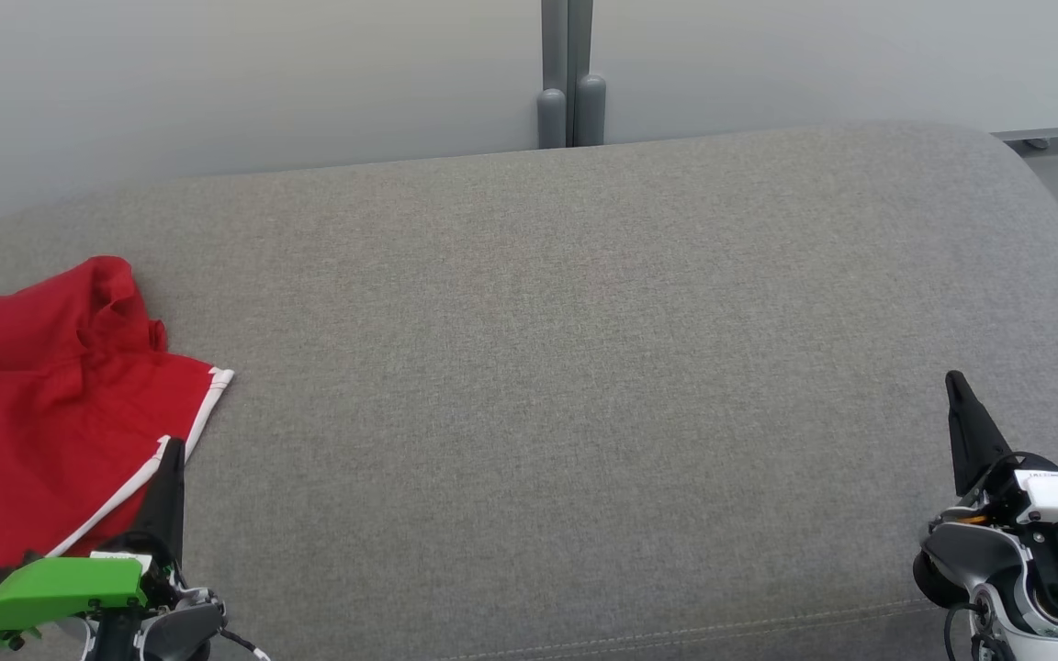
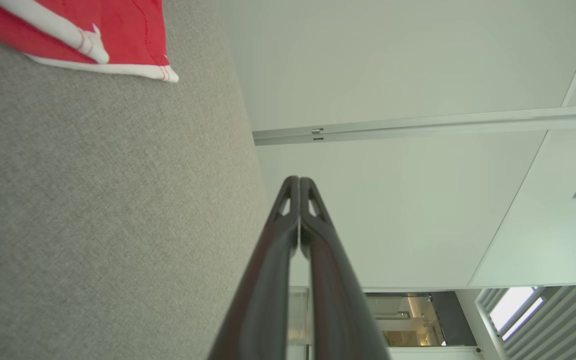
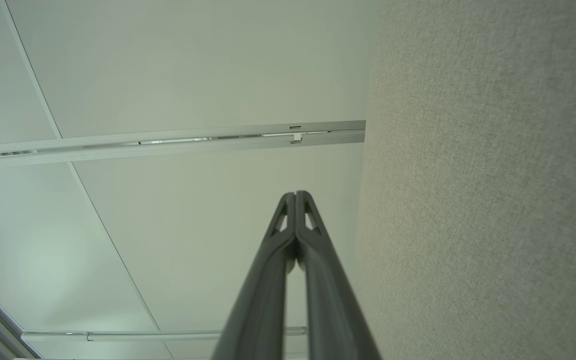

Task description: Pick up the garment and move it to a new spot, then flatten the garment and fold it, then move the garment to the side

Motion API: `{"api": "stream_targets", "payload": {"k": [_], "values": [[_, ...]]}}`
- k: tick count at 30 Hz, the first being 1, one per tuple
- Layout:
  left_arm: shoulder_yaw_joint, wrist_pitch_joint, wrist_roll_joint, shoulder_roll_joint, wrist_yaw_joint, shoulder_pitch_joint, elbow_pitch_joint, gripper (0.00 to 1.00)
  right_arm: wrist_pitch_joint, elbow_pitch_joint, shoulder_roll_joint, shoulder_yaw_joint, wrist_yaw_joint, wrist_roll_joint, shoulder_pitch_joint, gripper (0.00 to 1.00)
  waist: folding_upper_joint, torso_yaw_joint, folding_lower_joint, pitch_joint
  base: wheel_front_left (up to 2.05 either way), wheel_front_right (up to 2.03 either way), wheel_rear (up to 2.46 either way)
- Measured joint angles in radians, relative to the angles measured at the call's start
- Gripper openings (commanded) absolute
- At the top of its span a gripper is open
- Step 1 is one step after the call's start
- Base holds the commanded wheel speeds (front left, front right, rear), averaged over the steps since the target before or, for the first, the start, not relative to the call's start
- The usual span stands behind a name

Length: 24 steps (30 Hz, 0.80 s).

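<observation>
Zero pickup yet, left gripper (image 1: pixel 172 448) and right gripper (image 1: pixel 954 380) jaws pressed together, empty; next up, spreading the left over the garment (image 1: pixel 33 395) hem.

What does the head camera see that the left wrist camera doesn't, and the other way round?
Head view: the right pincer, shut, at the lower right; two gray posts against the back wall; and most of the crumpled red garment. Left wrist view: a metal rail on the pale wall and a bright window in a room beyond. Shared: the garment's white-trimmed corner, the gray cushion, and the left pincer, shut, holding nothing, near that trim.
</observation>
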Motion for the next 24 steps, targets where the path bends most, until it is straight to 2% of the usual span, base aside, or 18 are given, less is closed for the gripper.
{"api": "stream_targets", "payload": {"k": [16,17,24], "values": [[0.0,0.0,0.0,-0.001,0.0,0.001,0.002,0.0,0.0,0.002,0.001,0.0,0.0,0.0,0.001,0.0,0.0,0.0,0.0,0.0,0.0,0.0,0.0],[-0.002,0.0,0.0,-0.002,0.001,0.004,0.012,1.0,0.0,0.01,0.003,0.001,0.0,0.0,0.005,1.0,0.0,0.0,0.0,0.0,0.0,0.0,0.0],[-0.014,-0.008,0.0,-0.025,0.001,0.054,0.06,1.0,-0.006,0.06,0.029,0.011,-0.001,0.0,0.064,1.0,0.0,0.0,0.0,0.0,0.0,0.0,0.0]]}}
